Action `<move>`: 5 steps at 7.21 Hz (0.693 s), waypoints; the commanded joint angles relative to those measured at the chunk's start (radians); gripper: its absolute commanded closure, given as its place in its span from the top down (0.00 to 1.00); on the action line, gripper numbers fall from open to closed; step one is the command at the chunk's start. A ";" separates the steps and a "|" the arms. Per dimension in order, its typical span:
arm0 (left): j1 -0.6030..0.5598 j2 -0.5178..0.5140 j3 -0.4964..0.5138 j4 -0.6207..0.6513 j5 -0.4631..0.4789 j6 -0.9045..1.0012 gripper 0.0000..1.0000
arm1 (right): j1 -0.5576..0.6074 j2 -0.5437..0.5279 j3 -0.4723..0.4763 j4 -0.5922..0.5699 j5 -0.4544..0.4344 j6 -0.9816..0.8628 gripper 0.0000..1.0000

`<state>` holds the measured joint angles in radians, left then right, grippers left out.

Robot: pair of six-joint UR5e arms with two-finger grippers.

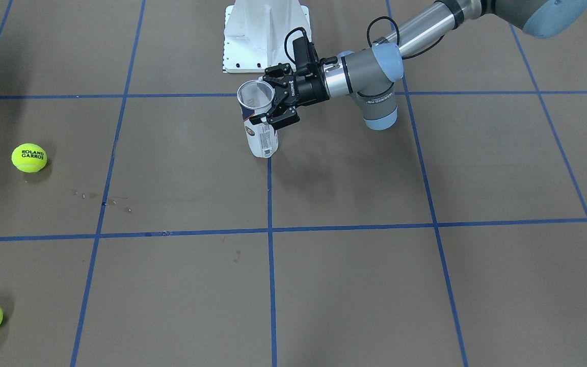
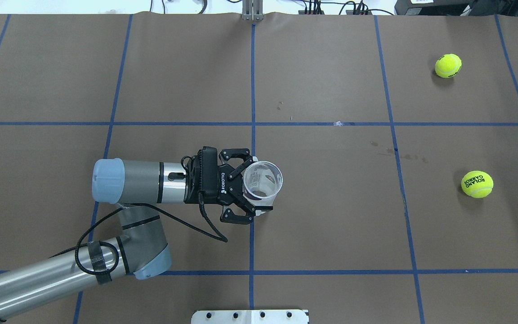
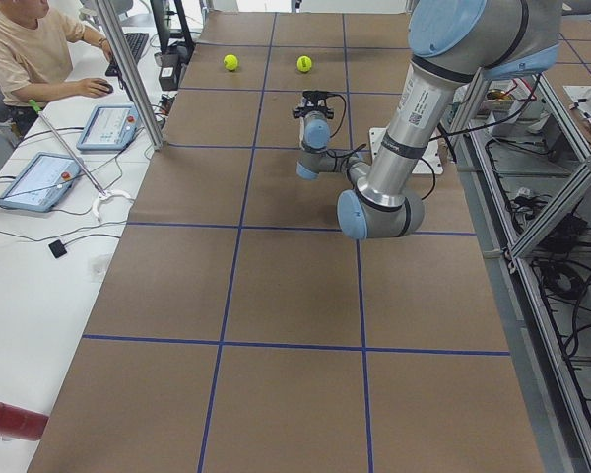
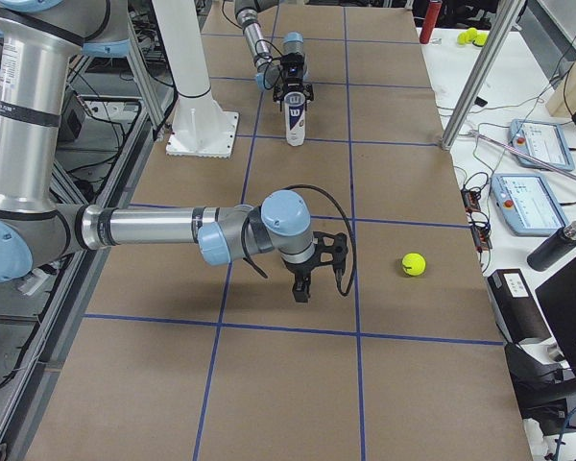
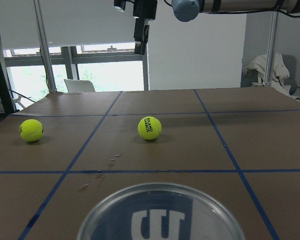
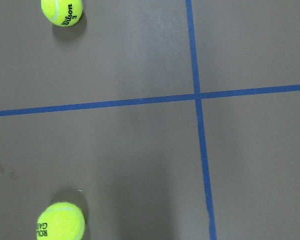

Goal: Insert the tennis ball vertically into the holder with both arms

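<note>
We note the left gripper [image 2: 259, 191] open around the holder [image 1: 260, 133], which stands upright between its jaws, mouth open, nothing inside. The right gripper [image 4: 305, 288] shows only in the right side view, hanging above the table; its jaws are open. Both tennis balls [image 2: 477, 183] [image 2: 448, 65] lie well beyond the holder. Judged early: holder not yet gripped, ball pickup and insertion remain.

Overhead and front views face oppositely, sharing holder [image 2: 262, 181], wrist views close
</note>
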<state>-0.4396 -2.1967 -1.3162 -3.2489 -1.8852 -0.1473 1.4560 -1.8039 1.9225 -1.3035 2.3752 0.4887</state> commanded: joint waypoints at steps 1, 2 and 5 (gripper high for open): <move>-0.004 0.002 0.000 0.000 0.000 0.002 0.98 | -0.191 0.001 0.059 0.120 -0.098 0.298 0.99; -0.004 0.000 0.000 -0.002 0.000 0.002 0.98 | -0.315 0.006 0.058 0.215 -0.205 0.462 0.99; -0.005 0.000 0.000 -0.002 0.000 0.002 0.99 | -0.500 0.006 0.004 0.263 -0.397 0.476 1.00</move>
<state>-0.4438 -2.1966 -1.3162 -3.2498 -1.8853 -0.1457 1.0224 -1.7981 1.9530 -1.0604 2.0459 0.9656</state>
